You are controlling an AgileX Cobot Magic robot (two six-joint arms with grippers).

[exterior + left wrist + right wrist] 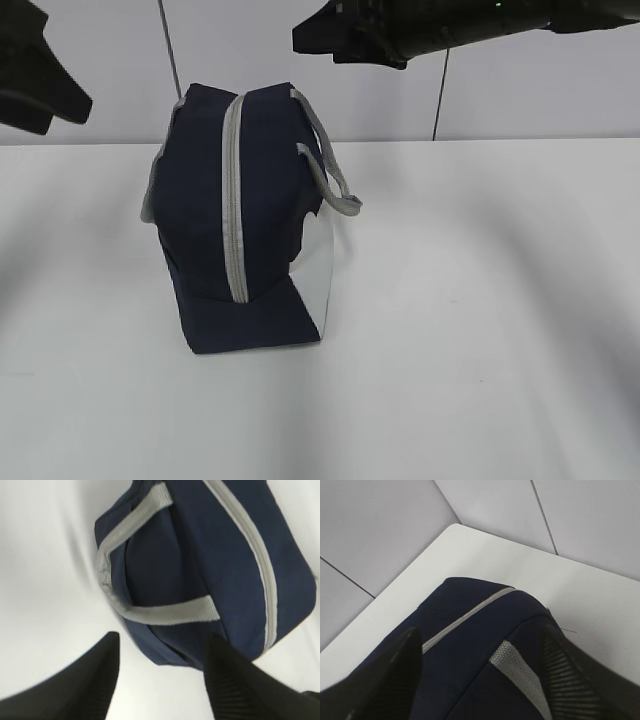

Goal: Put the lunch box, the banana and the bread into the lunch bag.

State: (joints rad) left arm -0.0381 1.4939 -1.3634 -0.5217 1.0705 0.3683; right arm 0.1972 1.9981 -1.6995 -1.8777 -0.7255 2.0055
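Note:
The navy-blue lunch bag stands on the white table with its grey zipper running shut over the top and down the near end. Its grey handles hang at the sides. My left gripper hovers above and to the left of the bag, open and empty. In the left wrist view my left gripper looks down on the bag. My right gripper is open and empty above the bag; in the right wrist view my right gripper straddles the bag's top. The lunch box, banana and bread are out of view.
The white table stretches to the right and front of the bag. A pale panelled wall stands right behind the table's far edge.

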